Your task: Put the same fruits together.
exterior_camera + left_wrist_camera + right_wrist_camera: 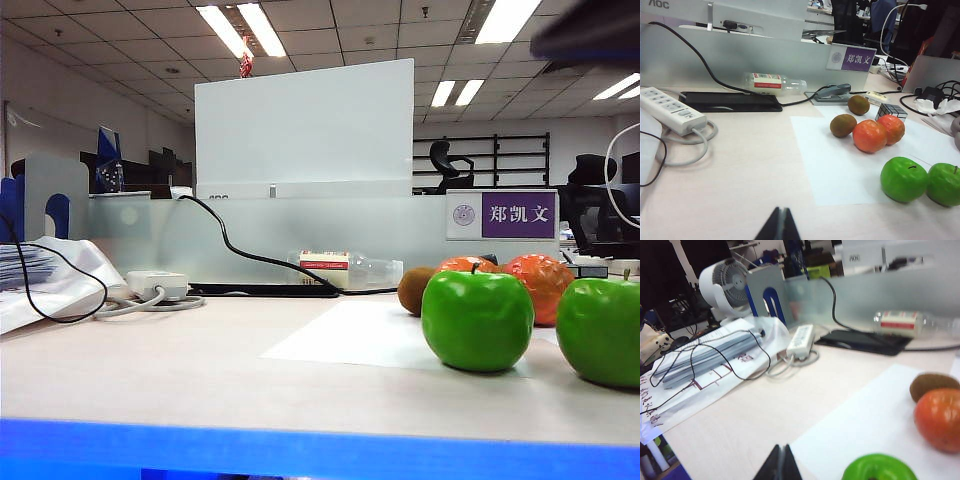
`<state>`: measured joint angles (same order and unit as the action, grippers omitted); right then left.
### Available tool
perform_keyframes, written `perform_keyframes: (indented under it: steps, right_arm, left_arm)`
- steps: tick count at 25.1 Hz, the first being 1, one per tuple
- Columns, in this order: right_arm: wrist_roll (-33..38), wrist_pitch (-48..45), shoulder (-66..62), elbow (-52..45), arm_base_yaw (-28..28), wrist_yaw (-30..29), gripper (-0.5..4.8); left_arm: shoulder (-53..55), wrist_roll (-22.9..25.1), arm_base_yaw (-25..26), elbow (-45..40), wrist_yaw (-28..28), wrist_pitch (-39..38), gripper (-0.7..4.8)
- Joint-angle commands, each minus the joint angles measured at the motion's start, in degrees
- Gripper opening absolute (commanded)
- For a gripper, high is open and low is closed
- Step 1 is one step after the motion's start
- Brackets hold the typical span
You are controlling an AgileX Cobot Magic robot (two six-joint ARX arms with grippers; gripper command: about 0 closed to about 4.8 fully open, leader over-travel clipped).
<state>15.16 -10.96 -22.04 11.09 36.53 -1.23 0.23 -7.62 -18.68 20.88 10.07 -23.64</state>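
Exterior view: only the right gripper in frame, at the top right corner. Two green apples (477, 321) and (600, 331) sit close at the front right of the table (150, 370), on the white paper sheet (350, 335). Behind them are two orange-red fruits (543, 285) side by side, and one kiwi (416, 290) peeks out at their left. Pairs look grouped by kind already — likely task nearly or fully done.

Left wrist view: left gripper (779, 226) hangs above bare table, well apart from the fruit, jaws pressed together, holding nothing. On the paper the apples (903, 179) and (944, 183) are touching or nearly so, and the orange-red pair (870, 135) and (892, 128) touches. Kiwi (843, 125) sits just beside the oranges; the second kiwi (858, 104) is a bit apart, behind it, near a Rubik's cube (891, 112). Kiwis are the loosest pair. Power strip (671, 110) lies far off to the side.

Right wrist view: right gripper (780, 465) is over the table edge of the paper, jaws closed, empty. One apple (879, 467), one orange-red fruit (938, 419) and one kiwi (932, 385) show nearby — none touched.
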Motion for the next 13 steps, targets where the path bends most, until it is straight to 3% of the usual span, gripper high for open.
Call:
perform_keyframes:
  steps: [1, 7, 13]
  right_arm:
    - [2.64, -5.27, 0.07, -2.21, -0.07, 0.07, -0.05]
    - [3.13, -12.46, 0.07, -7.45, -0.11, 0.24, -0.05]
    - [4.55, -12.76, 0.07, -9.90, -0.13, 0.22, -0.05]
  left_arm:
    - [-0.09, -1.42, 0.00, -0.79, 0.33, 1.90, -0.06]
    - [-0.09, -2.99, 0.00, -3.23, 0.50, 2.43, -0.06]
    - [-0.09, -3.58, 0.00, -4.61, 0.48, 2.73, -0.06]
